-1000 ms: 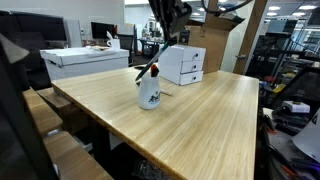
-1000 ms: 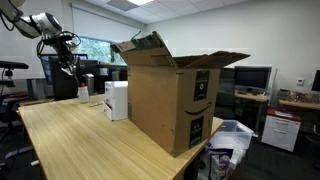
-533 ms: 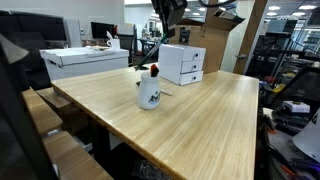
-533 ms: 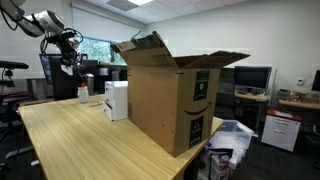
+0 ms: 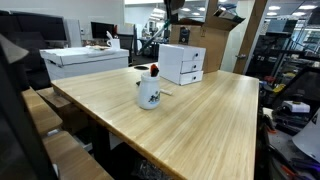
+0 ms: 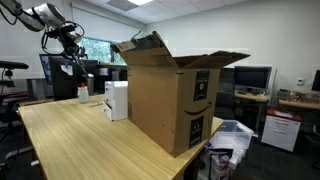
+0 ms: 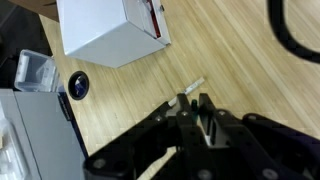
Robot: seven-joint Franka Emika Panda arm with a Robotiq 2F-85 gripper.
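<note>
My gripper [image 7: 194, 102] is shut on a thin green object [image 7: 193, 87], whose end sticks out past the fingertips; a green bit shows between the jaws. In both exterior views the gripper [image 5: 169, 10] [image 6: 68, 50] hangs high above the wooden table [image 5: 200, 115], well clear of it. Below and beside it stands a white mug [image 5: 148, 93] with a red-topped item in it. From the wrist a cable hole appears as a small dark round opening on the table.
A white drawer box [image 5: 182, 63] [image 7: 110, 30] stands behind the mug. A large open cardboard box [image 6: 170, 95] sits on the table's far part. A long white case [image 5: 85, 62] lies beside the table. Office desks, monitors and chairs surround it.
The arm has risen, carrying the gripper and the green object up and away from the mug toward the top of the exterior view. The jaws have stayed shut.
</note>
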